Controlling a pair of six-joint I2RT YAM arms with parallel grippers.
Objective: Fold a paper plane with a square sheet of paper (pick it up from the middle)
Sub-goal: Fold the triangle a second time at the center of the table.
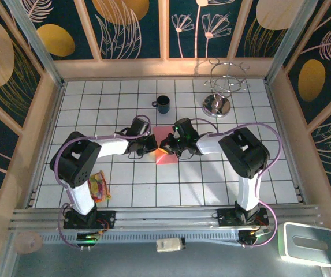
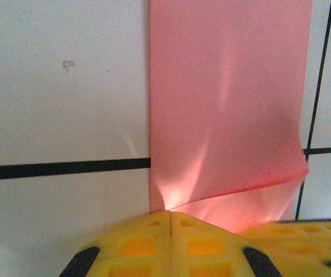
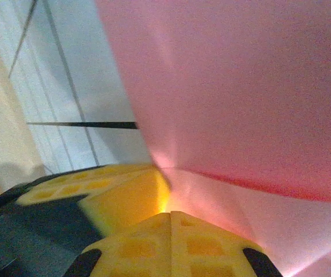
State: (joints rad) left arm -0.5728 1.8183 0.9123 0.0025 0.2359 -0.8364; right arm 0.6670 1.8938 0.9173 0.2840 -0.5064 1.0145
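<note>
At centre of tiled table (image 1: 223, 173): pink paper (image 1: 166, 151) (image 2: 229, 104) (image 3: 240, 86), mostly flat on the tiles, middle lifted and creased.
Left gripper (image 1: 152, 144) (image 2: 170, 214): yellow fingers pressed together, pinching the paper's lifted fold.
Right gripper (image 1: 168, 145) (image 3: 170, 216): fingers pressed together on the same paper, just beside the left gripper.
Black cup (image 1: 163, 104): upright, farther back, well apart from the paper.
</note>
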